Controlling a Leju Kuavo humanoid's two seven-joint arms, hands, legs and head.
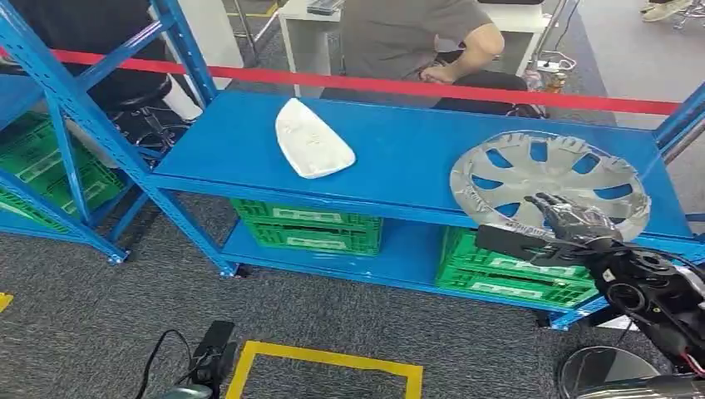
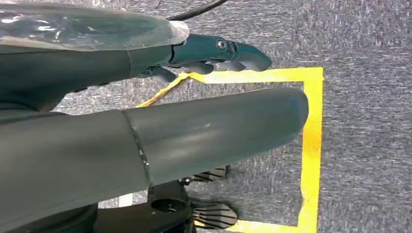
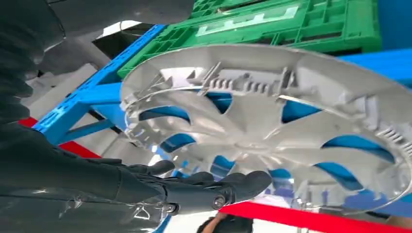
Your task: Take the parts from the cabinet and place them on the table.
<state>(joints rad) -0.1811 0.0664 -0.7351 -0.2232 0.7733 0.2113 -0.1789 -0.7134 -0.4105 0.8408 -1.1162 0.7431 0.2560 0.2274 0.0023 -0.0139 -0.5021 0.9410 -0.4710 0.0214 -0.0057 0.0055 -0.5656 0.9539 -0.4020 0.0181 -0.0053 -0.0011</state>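
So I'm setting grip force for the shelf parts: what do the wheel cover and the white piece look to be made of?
The wheel cover looks like moulded plastic with a silver painted finish: the right wrist view shows thin ribs and clip tabs on its rim. The white piece looks like matte white plastic, a smooth curved shell with no shine; a painted part can't be ruled out.

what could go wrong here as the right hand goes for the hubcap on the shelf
1. The right hand sits at the near rim of the silver hubcap, which lies at the blue shelf's front edge; a weak hold could probably let it slide off onto the carpet.
2. The hubcap is wide and thin with open spokes, so fingers may slip through a gap or it may tilt when lifted.
3. A person sits just behind the red tape.
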